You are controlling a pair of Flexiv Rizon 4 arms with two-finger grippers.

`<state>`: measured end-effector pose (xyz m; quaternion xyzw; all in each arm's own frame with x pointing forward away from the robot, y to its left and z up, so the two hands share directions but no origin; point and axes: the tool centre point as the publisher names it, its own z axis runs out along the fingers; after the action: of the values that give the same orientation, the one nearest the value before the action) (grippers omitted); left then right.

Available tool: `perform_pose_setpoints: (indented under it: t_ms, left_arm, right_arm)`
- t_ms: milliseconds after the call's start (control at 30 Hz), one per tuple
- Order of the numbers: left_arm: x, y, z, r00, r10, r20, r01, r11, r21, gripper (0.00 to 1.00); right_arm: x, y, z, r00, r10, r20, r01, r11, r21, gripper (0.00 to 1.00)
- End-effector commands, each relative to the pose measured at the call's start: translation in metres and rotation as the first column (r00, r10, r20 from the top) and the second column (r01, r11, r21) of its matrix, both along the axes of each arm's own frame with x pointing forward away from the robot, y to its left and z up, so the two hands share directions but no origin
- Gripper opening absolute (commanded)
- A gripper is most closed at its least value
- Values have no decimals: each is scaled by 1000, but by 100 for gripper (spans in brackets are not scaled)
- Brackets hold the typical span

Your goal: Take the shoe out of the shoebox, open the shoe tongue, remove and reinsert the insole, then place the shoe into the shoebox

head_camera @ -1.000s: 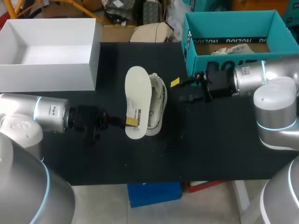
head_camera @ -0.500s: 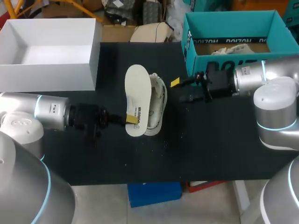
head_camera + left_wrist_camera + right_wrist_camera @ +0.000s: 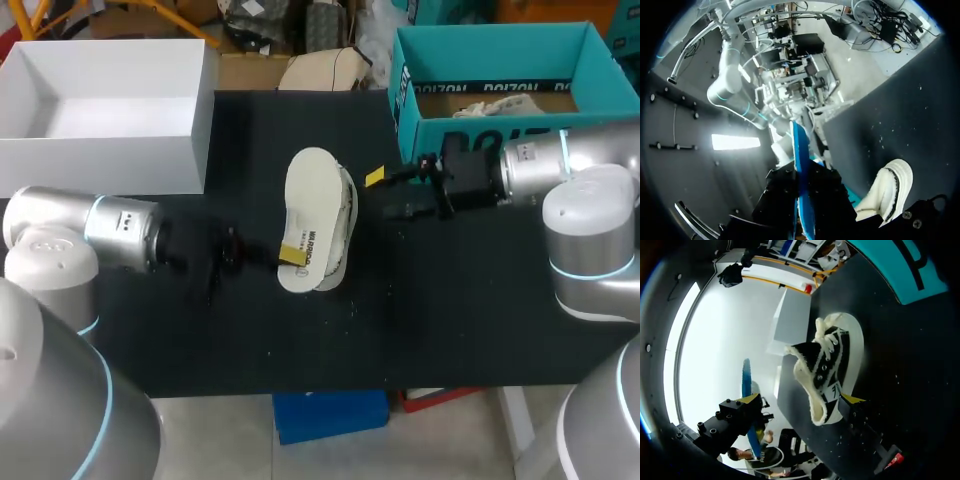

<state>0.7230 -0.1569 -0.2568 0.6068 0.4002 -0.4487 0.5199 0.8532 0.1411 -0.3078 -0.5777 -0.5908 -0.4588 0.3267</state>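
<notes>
White insole (image 3: 312, 215) grasped in left hand (image 3: 289, 253), over black fleece-lined shoe (image 3: 829, 371), right hand (image 3: 384, 195) released

Matte black rectangular table (image 3: 450, 320), surface dusted with small white specks, front edge straight. Pale tiled floor (image 3: 450, 440) below the front edge; blue box (image 3: 330, 415) and a red object (image 3: 440, 398) tucked under the table. Left wrist view: light grey floor (image 3: 865, 65) past the table edge, bright rectangular light panel (image 3: 735, 142) on a dark grey surface. Right wrist view: big white glare (image 3: 715, 350), source unclear.
</notes>
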Motion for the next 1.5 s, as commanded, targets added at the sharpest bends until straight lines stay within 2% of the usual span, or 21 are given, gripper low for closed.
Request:
perform_pose_setpoints:
  t_ms: [33,433,667,733,867,1167,1367,1467,1500]
  left_arm:
    - [10,1,3,1000,-10,-5,10,1000,0,0]
    - [37,4,-1,1000,25,-18,-25,999,-27,0]
    - [37,3,-2,1000,20,-19,-21,1000,-23,0]
    - [37,3,-2,1000,20,-19,-21,1000,-23,0]
    - [37,3,-2,1000,20,-19,-21,1000,-23,0]
    - [37,3,-2,1000,20,-19,-21,1000,-23,0]
    - [37,3,-2,1000,20,-19,-21,1000,-23,0]
    - [37,3,-2,1000,20,-19,-21,1000,-23,0]
    - [37,3,-2,1000,20,-19,-21,1000,-23,0]
  right_arm:
    - [0,1,-1,1000,-3,1,3,1000,1,100]
    - [0,1,-1,1000,-3,1,3,1000,1,100]
    - [0,1,-1,1000,-3,1,3,1000,1,100]
    - [5,3,3,1000,21,22,-23,996,82,100]
    - [13,11,10,996,70,48,-77,983,167,100]
    - [7,31,19,992,118,43,-124,976,176,100]
    - [-1,41,41,990,125,69,-135,977,167,100]
    - [-6,47,50,989,127,79,-138,978,158,88]
    - [-8,50,52,988,128,81,-140,978,156,87]
